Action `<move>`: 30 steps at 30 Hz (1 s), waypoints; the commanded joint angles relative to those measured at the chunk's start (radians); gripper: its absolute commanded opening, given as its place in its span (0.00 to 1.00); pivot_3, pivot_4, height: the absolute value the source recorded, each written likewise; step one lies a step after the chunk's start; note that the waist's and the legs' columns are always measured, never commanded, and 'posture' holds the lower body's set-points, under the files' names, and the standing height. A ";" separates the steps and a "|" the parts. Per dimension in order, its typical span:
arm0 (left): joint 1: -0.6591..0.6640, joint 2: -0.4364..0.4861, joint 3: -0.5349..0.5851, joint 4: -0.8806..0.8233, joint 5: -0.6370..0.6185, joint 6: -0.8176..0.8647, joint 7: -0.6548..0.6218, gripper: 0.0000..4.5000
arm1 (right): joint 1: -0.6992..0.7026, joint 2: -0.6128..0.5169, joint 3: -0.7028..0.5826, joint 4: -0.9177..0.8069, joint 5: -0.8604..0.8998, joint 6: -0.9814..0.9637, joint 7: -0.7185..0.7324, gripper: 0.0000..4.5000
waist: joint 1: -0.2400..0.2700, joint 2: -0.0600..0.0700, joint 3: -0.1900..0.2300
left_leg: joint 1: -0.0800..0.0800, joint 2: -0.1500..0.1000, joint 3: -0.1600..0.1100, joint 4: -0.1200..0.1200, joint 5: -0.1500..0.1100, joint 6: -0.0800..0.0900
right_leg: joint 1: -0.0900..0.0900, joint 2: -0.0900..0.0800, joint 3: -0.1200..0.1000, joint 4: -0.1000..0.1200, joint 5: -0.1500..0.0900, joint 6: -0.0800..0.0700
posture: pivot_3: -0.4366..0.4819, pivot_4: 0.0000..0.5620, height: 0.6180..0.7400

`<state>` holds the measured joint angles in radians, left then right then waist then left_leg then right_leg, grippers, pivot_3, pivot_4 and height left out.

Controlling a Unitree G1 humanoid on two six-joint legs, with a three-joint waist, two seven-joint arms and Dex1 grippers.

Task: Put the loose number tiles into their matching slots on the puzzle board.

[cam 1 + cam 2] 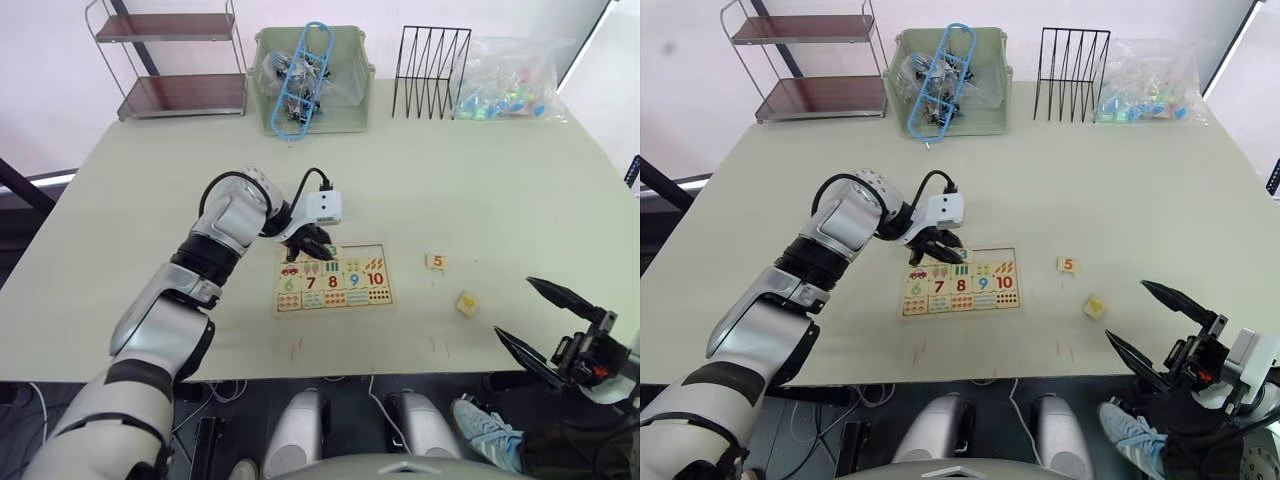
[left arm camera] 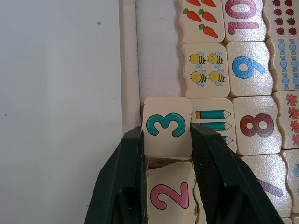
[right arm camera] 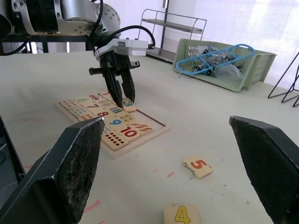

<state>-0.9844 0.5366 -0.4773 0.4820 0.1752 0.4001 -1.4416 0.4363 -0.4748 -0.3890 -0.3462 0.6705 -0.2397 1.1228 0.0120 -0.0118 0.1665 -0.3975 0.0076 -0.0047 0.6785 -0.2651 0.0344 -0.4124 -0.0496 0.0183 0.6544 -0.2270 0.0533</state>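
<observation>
Left gripper (image 2: 167, 140) clamped the 3 tile (image 2: 167, 126) over the puzzle board's (image 1: 333, 277) far row, just past the seated 2 tile (image 2: 170, 193). Right gripper (image 1: 545, 317) sat at 4 o'clock from the board, fingers wide, holding nothing. 5 tile (image 1: 436, 261) and 4 tile (image 1: 467, 303) lay loose on the table (image 1: 480, 180) at the board's 3 o'clock.

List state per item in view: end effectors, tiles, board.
left end effector: shut on the 3 tile, over the puzzle board's top row
right end effector: open, empty, off the board
2 tile: seated in the top row, next to the 3 tile
5 tile: loose on the table, face up
4 tile: loose on the table, face up
puzzle board: flat; top row slots beyond the 3 tile unfilled
</observation>
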 commanded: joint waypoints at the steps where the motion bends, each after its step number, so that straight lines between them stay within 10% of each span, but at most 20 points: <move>1: -0.012 0.009 -0.006 -0.027 0.007 0.005 -0.013 0.20 | -0.001 -0.009 0.000 -0.032 0.007 0.003 -0.009 1.00 | 0.000 0.000 0.000 | 0.000 0.000 0.000 0.000 0.000 0.000 | 0.000 0.000 0.000 0.000 0.000 0.000 | 0.48 0.27 1.00; 16: -0.012 0.007 -0.004 -0.018 0.015 -0.014 0.000 0.20 | 0.002 -0.007 -0.004 -0.007 0.013 -0.010 0.012 1.00 | 0.000 0.000 0.000 | 0.000 0.000 0.000 0.000 0.000 0.000 | 0.000 0.000 0.000 0.000 0.000 0.000 | 0.48 0.27 1.00; 17: -0.012 0.007 -0.003 -0.019 0.013 -0.010 -0.002 0.43 | 0.002 -0.008 -0.004 -0.006 0.013 -0.010 0.013 1.00 | 0.000 0.000 0.000 | 0.000 0.000 0.000 0.000 0.000 0.000 | 0.000 0.000 0.000 0.000 0.000 0.000 | 0.48 0.27 1.00; 23: -0.020 0.011 0.005 -0.030 0.003 0.022 -0.016 0.99 | -0.001 -0.008 -0.001 -0.001 0.012 -0.012 0.015 1.00 | 0.000 0.000 0.000 | 0.000 0.000 0.000 0.000 0.000 0.000 | 0.000 0.000 0.000 0.000 0.000 0.000 | 0.48 0.27 1.00; 30: -0.053 0.013 0.032 -0.041 -0.032 0.080 -0.046 0.99 | -0.015 -0.010 0.006 0.009 0.010 -0.010 0.019 1.00 | 0.000 0.000 0.000 | 0.000 0.000 0.000 0.000 0.000 0.000 | 0.000 0.000 0.000 0.000 0.000 0.000 | 0.48 0.27 1.00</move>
<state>-1.0005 0.5412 -0.4765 0.4801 0.1615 0.4707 -1.4761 0.4214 -0.4749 -0.3769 -0.3297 0.6709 -0.2411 1.1339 0.0122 -0.0118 0.1665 -0.3975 0.0076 -0.0046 0.6787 -0.2650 0.0344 -0.4125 -0.0496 0.0184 0.6547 -0.2270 0.0533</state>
